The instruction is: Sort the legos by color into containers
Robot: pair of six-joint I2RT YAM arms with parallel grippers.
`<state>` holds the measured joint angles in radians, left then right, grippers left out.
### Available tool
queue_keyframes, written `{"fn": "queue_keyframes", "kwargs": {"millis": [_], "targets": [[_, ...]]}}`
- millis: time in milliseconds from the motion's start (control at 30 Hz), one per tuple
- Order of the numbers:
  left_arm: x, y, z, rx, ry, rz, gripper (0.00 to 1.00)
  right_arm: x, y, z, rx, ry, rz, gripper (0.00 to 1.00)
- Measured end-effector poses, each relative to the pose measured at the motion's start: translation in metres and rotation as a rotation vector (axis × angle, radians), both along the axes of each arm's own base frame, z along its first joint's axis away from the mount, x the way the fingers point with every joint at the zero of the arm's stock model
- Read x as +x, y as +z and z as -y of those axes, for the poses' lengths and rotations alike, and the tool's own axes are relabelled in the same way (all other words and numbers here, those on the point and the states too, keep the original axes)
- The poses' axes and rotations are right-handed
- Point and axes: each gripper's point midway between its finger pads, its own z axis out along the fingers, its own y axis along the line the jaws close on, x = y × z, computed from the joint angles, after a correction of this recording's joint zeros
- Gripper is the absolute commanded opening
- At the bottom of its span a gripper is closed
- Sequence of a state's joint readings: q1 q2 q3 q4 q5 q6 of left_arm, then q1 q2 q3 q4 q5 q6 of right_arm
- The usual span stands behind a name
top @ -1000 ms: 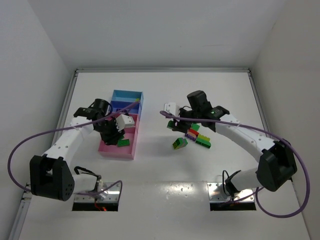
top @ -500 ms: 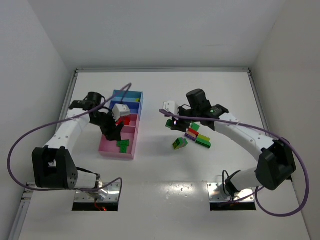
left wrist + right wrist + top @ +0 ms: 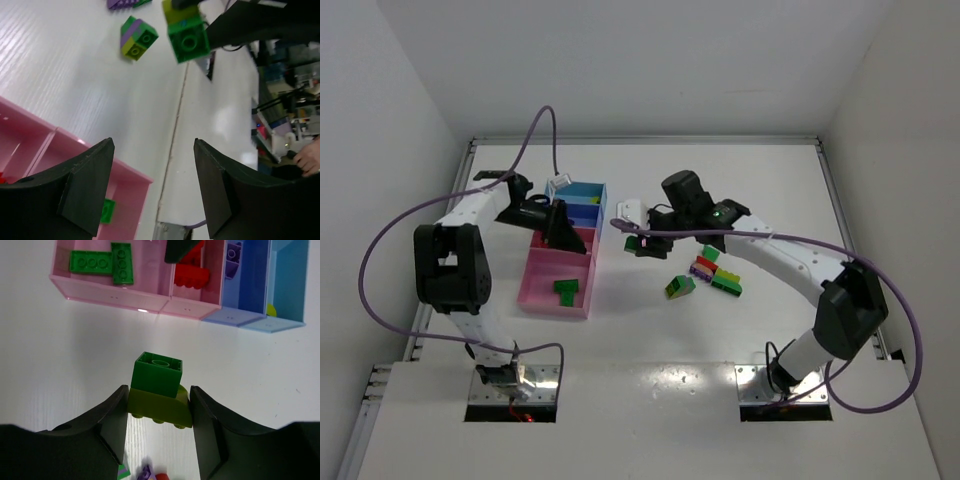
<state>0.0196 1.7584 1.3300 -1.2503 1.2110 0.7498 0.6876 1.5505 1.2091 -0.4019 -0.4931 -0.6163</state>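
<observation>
My right gripper (image 3: 638, 243) hangs above the table just right of the containers (image 3: 552, 298), shut on a green brick stuck on a lime piece (image 3: 157, 375). That pair also shows in the left wrist view as the held lego (image 3: 187, 37). My left gripper (image 3: 153, 141) is open with nothing in it, over the pink compartments (image 3: 568, 238). Green legos (image 3: 102, 264) lie in the end pink compartment and red legos (image 3: 192, 275) in the one beside it. A purple brick (image 3: 233, 260) sits in a blue compartment. More loose legos (image 3: 715, 275) lie right of centre.
A green, purple and lime clump (image 3: 680, 286) lies apart from the pile. White walls close in the table on three sides. Purple cables (image 3: 380, 250) loop from both arms. A person's hand (image 3: 307, 160) shows beyond the table's edge.
My left gripper opened, left a green brick in the end pink compartment and drew back towards the blue end. My right gripper carried its green and lime lego leftwards, nearer the containers.
</observation>
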Motion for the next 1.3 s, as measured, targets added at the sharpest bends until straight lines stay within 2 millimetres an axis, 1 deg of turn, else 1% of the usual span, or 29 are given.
{"fn": "queue_keyframes", "kwargs": {"millis": [200, 333, 500, 767, 867, 1067, 1167, 1233, 1300], "targets": [[-0.001, 0.018, 0.009, -0.109, 0.017, -0.045, 0.72, -0.005, -0.008, -0.021, -0.022, 0.041, -0.002, 0.22], [0.0, 0.024, 0.011, -0.139, 0.023, -0.061, 0.74, -0.003, -0.012, -0.032, -0.028, 0.055, -0.008, 0.22], [0.004, 0.016, 0.012, -0.146, 0.028, -0.103, 0.74, 0.004, -0.004, -0.052, -0.005, 0.058, -0.005, 0.22], [0.005, 0.013, 0.012, -0.145, 0.029, -0.113, 0.74, 0.001, 0.006, -0.079, 0.027, 0.072, -0.004, 0.22], [0.005, 0.013, 0.012, -0.145, 0.03, -0.114, 0.74, -0.002, 0.006, -0.085, 0.027, 0.081, -0.002, 0.22], [0.006, 0.014, 0.012, -0.146, 0.028, -0.107, 0.74, -0.009, -0.002, -0.096, 0.014, 0.099, -0.009, 0.22], [0.007, 0.015, 0.012, -0.146, 0.028, -0.101, 0.69, -0.008, -0.004, -0.1, 0.013, 0.102, -0.008, 0.21], [0.007, 0.015, 0.012, -0.146, 0.028, -0.101, 0.61, -0.007, -0.006, -0.101, 0.01, 0.101, -0.009, 0.21], [0.007, 0.015, 0.012, -0.145, 0.027, -0.099, 0.57, -0.005, -0.008, -0.102, 0.006, 0.099, -0.011, 0.21]]}}
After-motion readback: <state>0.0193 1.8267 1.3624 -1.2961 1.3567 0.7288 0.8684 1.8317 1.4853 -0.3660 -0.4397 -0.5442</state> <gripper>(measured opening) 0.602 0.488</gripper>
